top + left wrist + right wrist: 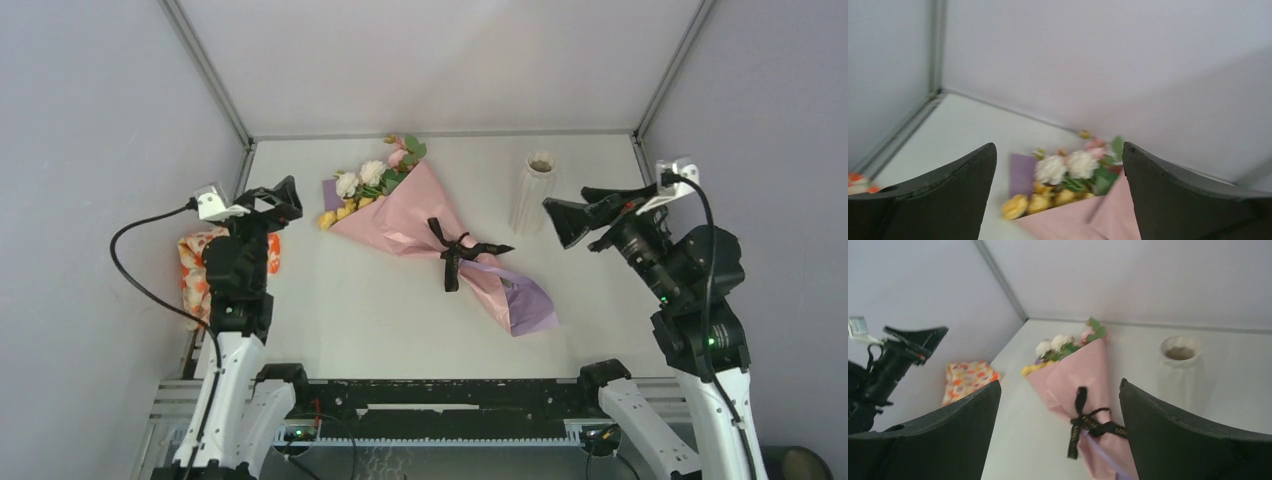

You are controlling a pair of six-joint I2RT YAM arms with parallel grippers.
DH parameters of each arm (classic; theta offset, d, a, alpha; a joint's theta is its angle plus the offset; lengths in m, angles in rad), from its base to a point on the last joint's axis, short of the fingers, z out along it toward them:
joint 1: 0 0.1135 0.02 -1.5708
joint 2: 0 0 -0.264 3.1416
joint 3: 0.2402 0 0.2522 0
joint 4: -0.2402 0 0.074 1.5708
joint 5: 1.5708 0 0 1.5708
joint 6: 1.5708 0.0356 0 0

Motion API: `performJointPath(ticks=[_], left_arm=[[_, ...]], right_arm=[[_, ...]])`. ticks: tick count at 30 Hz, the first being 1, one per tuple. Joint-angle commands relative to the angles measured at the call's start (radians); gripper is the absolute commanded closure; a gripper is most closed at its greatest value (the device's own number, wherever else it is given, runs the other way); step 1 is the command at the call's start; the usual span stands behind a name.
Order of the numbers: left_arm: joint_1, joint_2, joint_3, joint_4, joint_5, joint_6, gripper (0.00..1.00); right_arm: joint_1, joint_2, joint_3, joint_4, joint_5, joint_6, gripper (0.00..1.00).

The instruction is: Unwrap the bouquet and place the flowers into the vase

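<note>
The bouquet (420, 215), a cone of pink and lilac paper, lies on its side mid-table, tied with a black ribbon (455, 250). The flowers (360, 180), cream, pink and yellow, poke out of its far-left end. To its right the ribbed white vase (535, 190) stands upright. My left gripper (285, 200) hangs open in the air left of the flower heads, which show between its fingers (1068, 167). My right gripper (566, 198) is open too, raised just right of the vase. Its view looks down on the bouquet (1078, 370), the ribbon (1088, 422) and the vase (1179, 365).
An orange floral-patterned cloth (195, 265) lies at the table's left edge behind the left arm, and the right wrist view shows this cloth (968, 380) too. Grey walls with metal corner posts close in the table at the back and both sides.
</note>
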Motion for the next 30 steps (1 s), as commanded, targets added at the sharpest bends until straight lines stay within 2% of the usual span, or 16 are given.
performJointPath(ticks=[1,6,7,9,14,17,20,23,26,30], left_arm=[[-0.05,-0.05,0.103,-0.199,0.277,-0.15,0.0],[-0.137,-0.144,0.125,-0.289,0.379,-0.17,0.0],[-0.166,-0.166,0.122,-0.3,0.38,-0.178,0.0],[-0.201,-0.206,0.132,-0.356,0.367,-0.198,0.0],[-0.252,-0.288,0.216,-0.531,0.318,-0.204,0.0],[-0.253,-0.342,0.231,-0.58,0.276,-0.196,0.0],[-0.253,-0.357,0.224,-0.578,0.271,-0.2,0.0],[-0.253,-0.342,0.217,-0.574,0.279,-0.289,0.0],[-0.253,-0.316,0.177,-0.5,0.366,-0.332,0.0],[-0.253,-0.265,0.156,-0.484,0.427,-0.361,0.0]], right_arm=[[0.152,0.075,0.024,-0.077,0.084,-0.011,0.07],[0.418,0.276,0.011,-0.095,0.277,-0.054,0.17],[0.473,0.324,0.011,-0.091,0.314,-0.053,0.17],[0.508,0.422,0.011,-0.082,0.354,-0.045,0.15],[0.519,0.65,0.012,-0.032,0.38,-0.032,0.07],[0.519,0.791,0.044,-0.013,0.399,-0.042,0.01],[0.52,0.928,0.128,-0.045,0.432,-0.047,0.0],[0.518,1.052,0.23,-0.071,0.474,-0.061,0.0],[0.512,1.151,0.305,-0.081,0.5,-0.079,0.0],[0.484,1.263,0.397,-0.087,0.512,-0.09,0.0]])
